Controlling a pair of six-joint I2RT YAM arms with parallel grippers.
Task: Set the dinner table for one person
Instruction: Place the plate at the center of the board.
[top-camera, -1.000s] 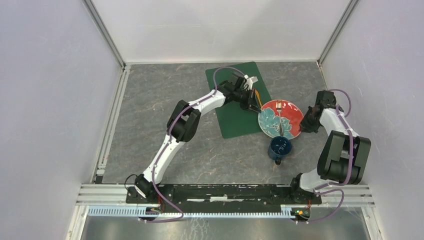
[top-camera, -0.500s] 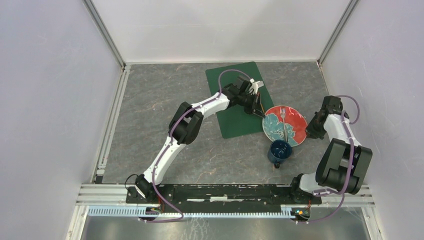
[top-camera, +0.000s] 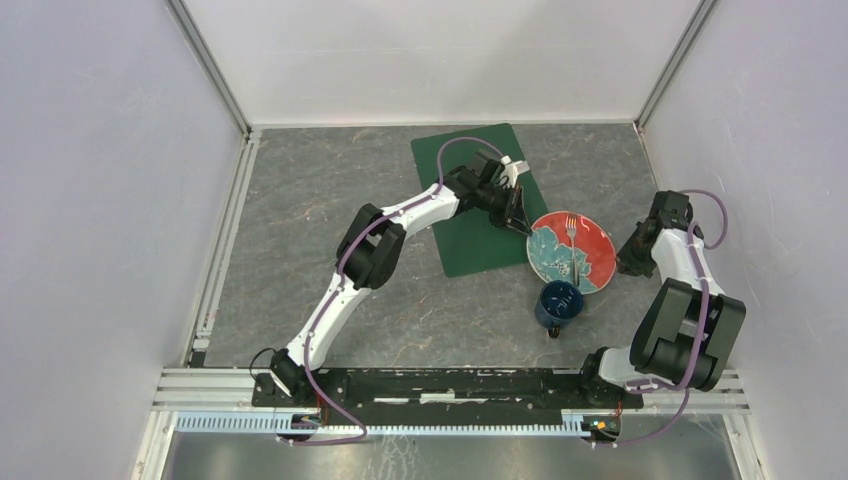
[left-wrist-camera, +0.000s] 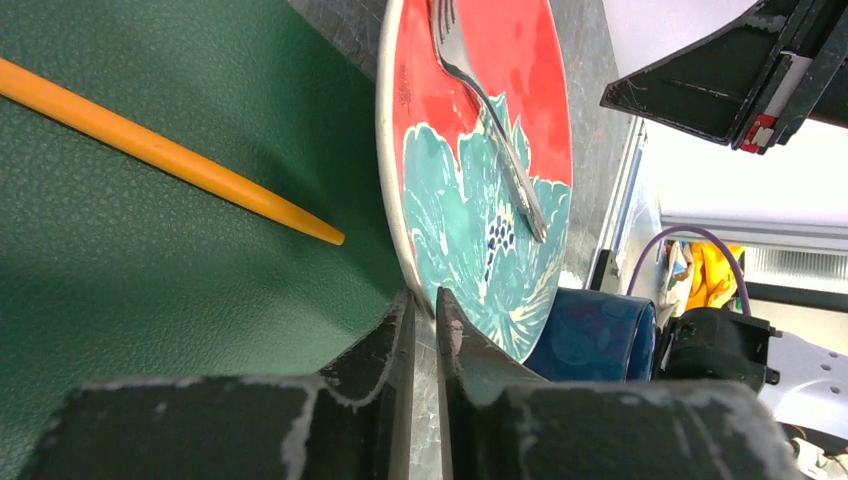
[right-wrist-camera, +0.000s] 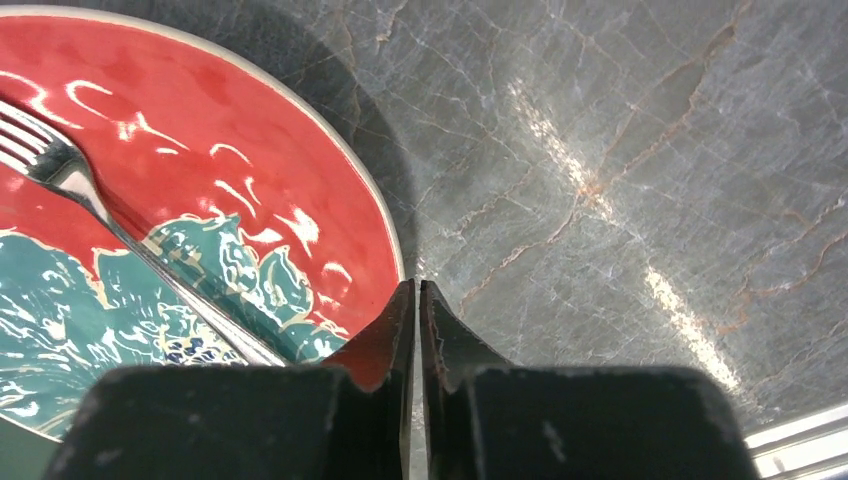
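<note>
Left gripper (left-wrist-camera: 422, 298) barely parted at the plate's (top-camera: 595, 245) left rim, hold unclear, right gripper (right-wrist-camera: 415, 285) closed at its right rim; I find the plate slid right over the dinner table (top-camera: 330, 200) beneath, away from the mat (top-camera: 480, 245), likely a setback.

— How many plates do you count?
— One plate (top-camera: 597, 250), and on it one fork (top-camera: 573, 245).
— And cups?
— One blue mug (top-camera: 559, 302). Also one green placemat (top-camera: 470, 245) and one orange stick (left-wrist-camera: 160, 150) (a chopstick or a pencil, I cannot tell).
— The robot arms?
— Two: the left arm (top-camera: 365, 245) and the right arm (top-camera: 690, 320). There is one dinner table (top-camera: 320, 200).
</note>
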